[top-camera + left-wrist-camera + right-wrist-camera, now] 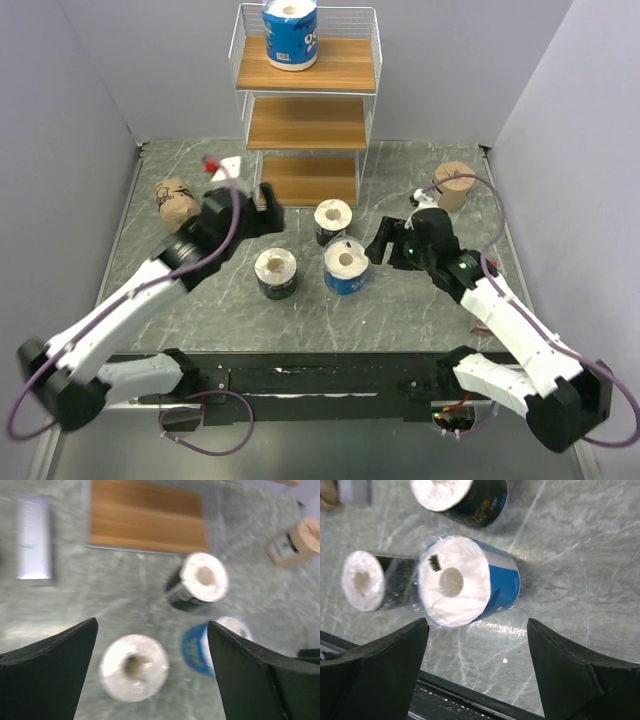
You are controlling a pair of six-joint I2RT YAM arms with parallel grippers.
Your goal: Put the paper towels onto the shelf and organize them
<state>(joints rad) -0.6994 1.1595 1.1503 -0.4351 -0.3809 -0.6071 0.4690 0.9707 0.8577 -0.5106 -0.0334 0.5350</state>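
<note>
On the shelf point(305, 122) top tier you have one blue roll point(290, 33); five rolls point(276, 273) wait on the surface point(400, 305). Your left gripper point(152, 625) and right gripper point(477, 625) hang spread, empty, likely lined up for pickups.

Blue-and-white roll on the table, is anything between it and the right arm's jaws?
Nothing visible does. The blue-and-white wrapped paper towel roll sits straight ahead of the right arm's open jaws; one black wrapped roll stands beside it, another beyond it.
</note>
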